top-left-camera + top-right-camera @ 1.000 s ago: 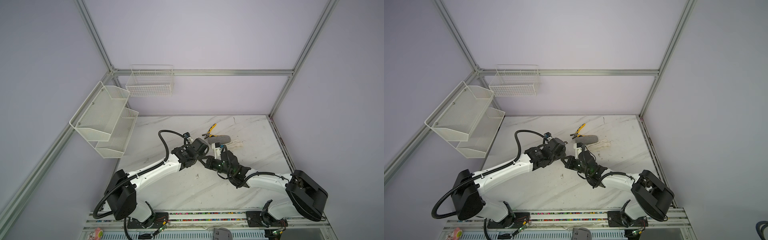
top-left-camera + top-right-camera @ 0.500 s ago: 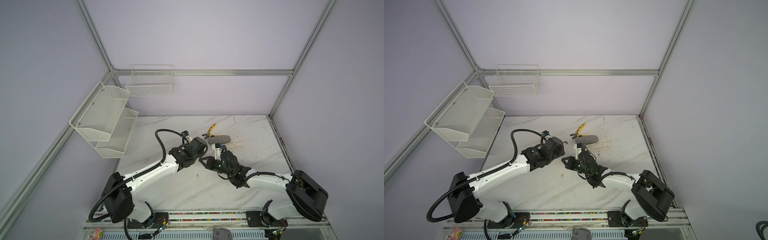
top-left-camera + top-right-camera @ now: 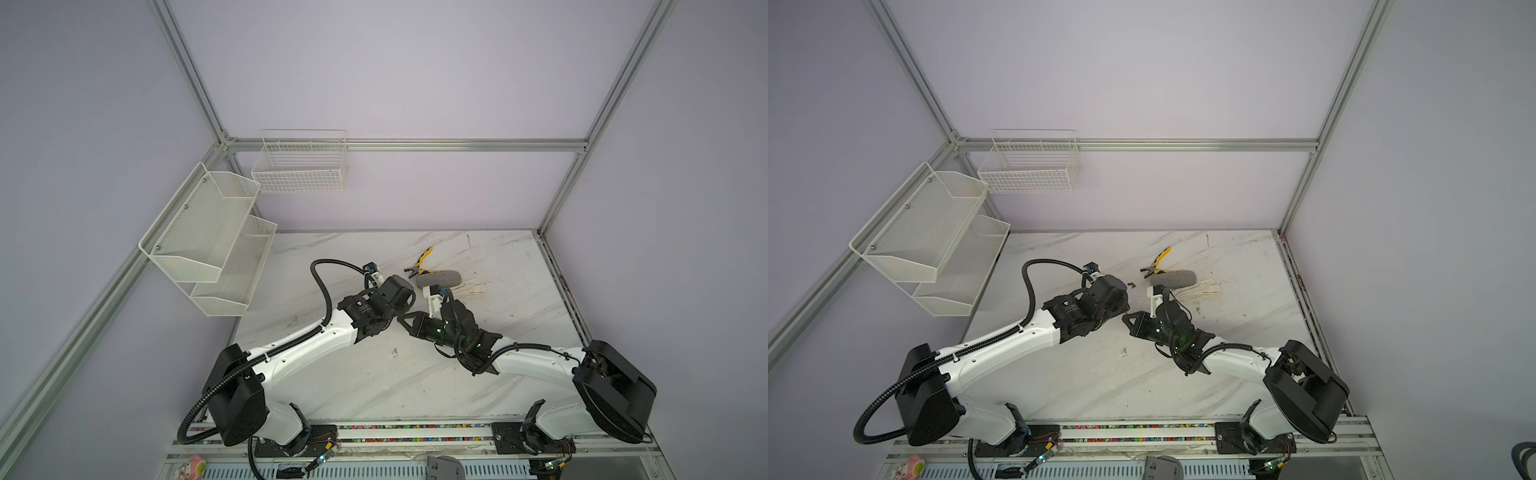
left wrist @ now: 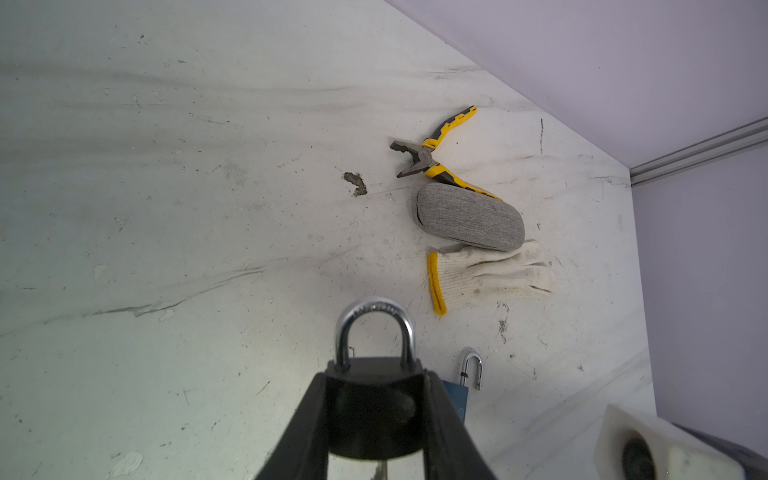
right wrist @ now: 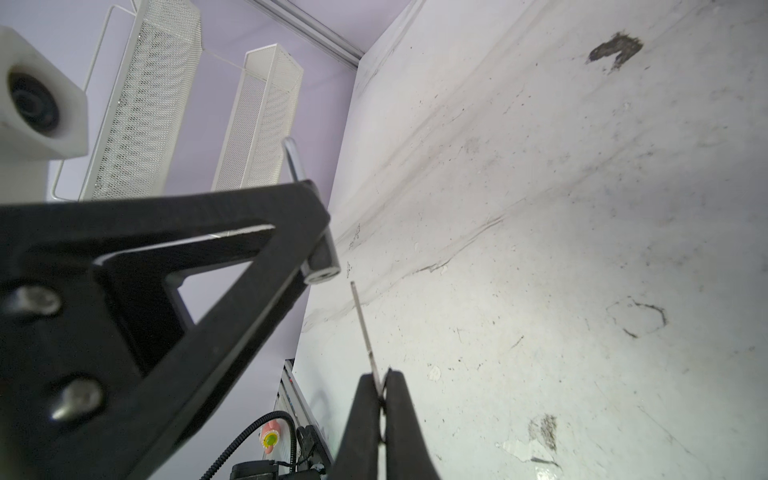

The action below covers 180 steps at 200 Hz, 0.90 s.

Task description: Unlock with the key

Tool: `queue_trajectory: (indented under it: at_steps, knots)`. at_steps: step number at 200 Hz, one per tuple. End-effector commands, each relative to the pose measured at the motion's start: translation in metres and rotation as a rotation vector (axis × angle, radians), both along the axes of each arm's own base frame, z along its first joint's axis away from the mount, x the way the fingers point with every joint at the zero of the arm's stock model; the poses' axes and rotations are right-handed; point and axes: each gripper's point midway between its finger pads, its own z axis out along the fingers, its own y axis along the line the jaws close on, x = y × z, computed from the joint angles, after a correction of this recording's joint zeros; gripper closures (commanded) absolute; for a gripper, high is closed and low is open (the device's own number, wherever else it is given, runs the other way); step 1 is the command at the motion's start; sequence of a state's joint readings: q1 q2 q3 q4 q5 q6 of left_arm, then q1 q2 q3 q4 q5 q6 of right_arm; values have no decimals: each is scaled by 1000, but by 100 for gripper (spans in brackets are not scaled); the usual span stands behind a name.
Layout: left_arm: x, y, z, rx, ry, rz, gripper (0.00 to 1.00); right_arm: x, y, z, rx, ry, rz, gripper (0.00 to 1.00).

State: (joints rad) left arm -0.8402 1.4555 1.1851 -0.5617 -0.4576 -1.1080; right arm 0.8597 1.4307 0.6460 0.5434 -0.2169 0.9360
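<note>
Padlock and key, each held in its own claw over the marble tabletop [image 4: 166, 208].

The left claw [image 4: 376, 388] is clamped on the black body of the padlock [image 4: 374, 415], with the shackle pointing out beyond its fingertips (both legs seated in the body). The right claw [image 5: 381, 380] is pinched tight on the key [image 5: 362, 324]. The thin blade sticks out past its fingertips, and the tip is just short of the padlock's underside, not touching.
</note>
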Motion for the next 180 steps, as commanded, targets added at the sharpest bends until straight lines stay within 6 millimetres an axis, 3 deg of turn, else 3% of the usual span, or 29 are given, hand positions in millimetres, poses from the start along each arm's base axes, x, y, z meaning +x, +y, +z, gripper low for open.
queue_trajectory:
  at_steps: [1, 65, 180]
  knots:
    - [0, 2, 2, -9, -28, 6, 100, 4, 4, 24, 47, -41, -11, 100]
    - [1, -1, 1, -12, -21, 0, 100, 7, 9, 18, 41, -31, -3, 100]
    - [-2, 2, -7, 15, -8, -2, 100, 8, 3, 30, 50, -61, -25, 100]
